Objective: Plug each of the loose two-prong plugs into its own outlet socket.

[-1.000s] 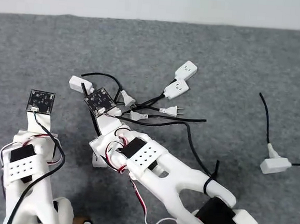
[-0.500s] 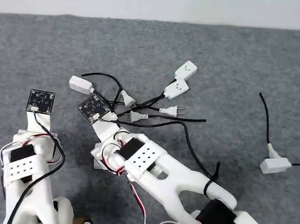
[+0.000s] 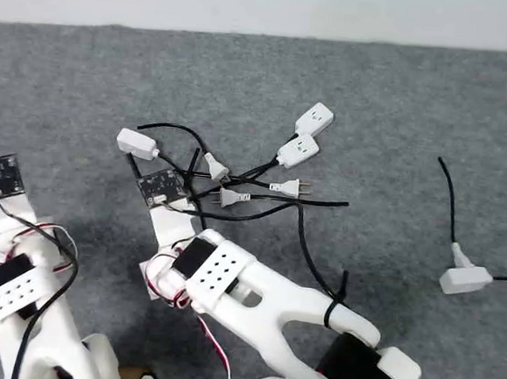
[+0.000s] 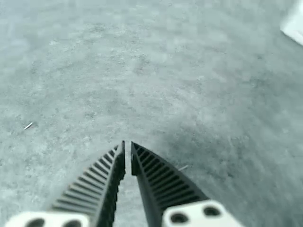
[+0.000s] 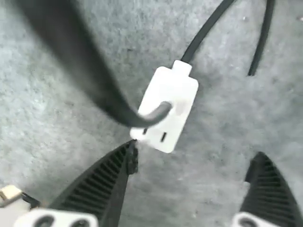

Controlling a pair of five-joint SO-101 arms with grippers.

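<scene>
I log: left hand point(image 4: 127, 144) fingers together, empty, over gray tabletop point(image 4: 156, 66). Right hand point(image 5: 195, 153) wide apart, empty, just above white outlet socket point(image 5: 166, 111) lying flat on tabletop, black cable point(image 5: 80, 66) passing over it.

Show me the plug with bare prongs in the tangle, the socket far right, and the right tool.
plug point(image 3: 280, 188): high view, white body behind the prongs.
far-right socket point(image 3: 464, 279): high view, middle of its block.
right tool point(image 5: 194, 156): right wrist view, midway between its open fingertips.
</scene>
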